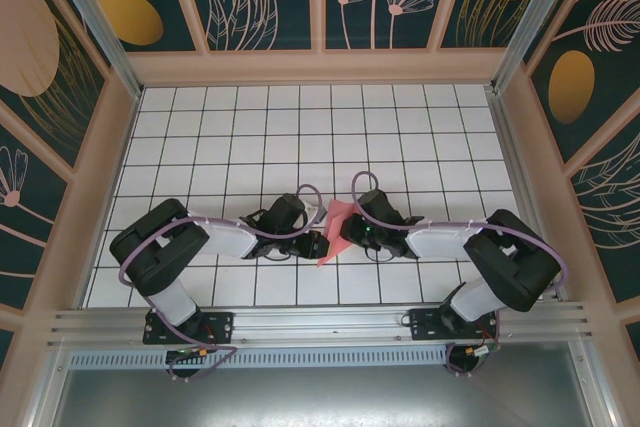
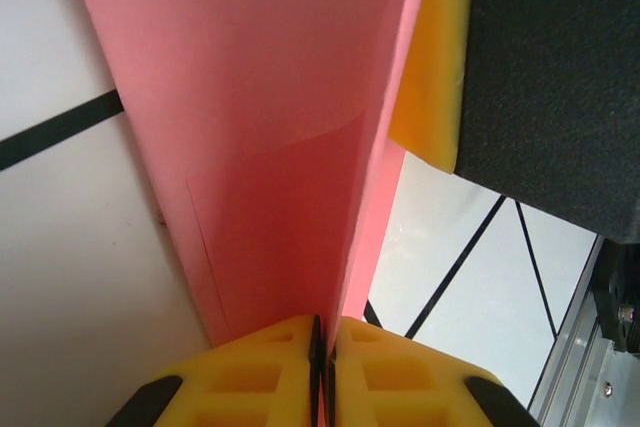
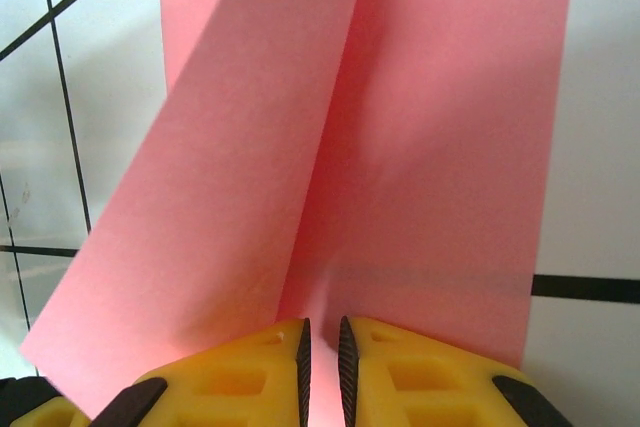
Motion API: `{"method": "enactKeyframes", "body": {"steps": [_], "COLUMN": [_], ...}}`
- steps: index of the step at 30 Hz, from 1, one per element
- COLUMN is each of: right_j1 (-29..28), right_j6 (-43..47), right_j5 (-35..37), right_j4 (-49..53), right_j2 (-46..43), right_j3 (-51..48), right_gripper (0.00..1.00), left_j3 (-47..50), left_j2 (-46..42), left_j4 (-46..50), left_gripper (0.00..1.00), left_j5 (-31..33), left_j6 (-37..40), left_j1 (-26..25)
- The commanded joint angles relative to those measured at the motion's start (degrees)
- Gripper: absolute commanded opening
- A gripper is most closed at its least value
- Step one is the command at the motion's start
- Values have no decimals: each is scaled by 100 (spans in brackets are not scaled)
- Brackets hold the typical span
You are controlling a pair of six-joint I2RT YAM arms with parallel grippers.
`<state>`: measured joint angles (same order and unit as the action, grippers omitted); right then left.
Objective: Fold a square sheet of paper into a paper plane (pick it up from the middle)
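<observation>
pinching the thin pink creased sheet of paper (image 3: pixel 440 147) from one side, your left tool (image 2: pixel 322 347) is closed on it, your right tool part open over it; its long axis runs near-to-far between them over the white gridded surface (image 1: pixel 250 137), neither tool nearer.

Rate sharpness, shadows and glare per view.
Top external: sharp, evenly lit, only soft shadows on the white gridded table. Left wrist: the folded pink sheet of paper looks soft and textureless. Right wrist: a table grid line shows dimly through it.

No legible text, label, brand or number on any surface in view.
</observation>
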<state>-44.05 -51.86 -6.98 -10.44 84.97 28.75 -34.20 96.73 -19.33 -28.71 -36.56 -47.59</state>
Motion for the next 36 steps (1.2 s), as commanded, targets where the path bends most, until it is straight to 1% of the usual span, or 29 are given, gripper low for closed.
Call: {"method": "enactKeyframes", "body": {"steps": [1,5,10,15,17,28,36], "right_j1": [124,200,264,276,281,283,310], "right_j6": [401,709,995,1122,1159,1406,1443], "right_j5": [199,152,75,27,4,4,40], "right_j4": [462,478,559,597,594,716,751], "right_j2": [205,219,293,419,460,687,699], "right_j3": [20,49,111,191,222,350,349], "right_gripper": [21,21,21,21,21,21,21], "left_j3": [-88,-39,-61,-77,-97,-312,-59], "left_j2": [102,43,37,110,311,443,464], "left_j4": [-121,-270,-186,-169,-167,32,-325], "left_gripper": [13,14,14,14,14,14,12], "left_j5": [-204,-325,-342,-389,-416,-573,-723], "left_j6": [-165,-314,-326,-335,-335,-179,-590], "left_j1": [67,182,328,341,355,462,681]}}
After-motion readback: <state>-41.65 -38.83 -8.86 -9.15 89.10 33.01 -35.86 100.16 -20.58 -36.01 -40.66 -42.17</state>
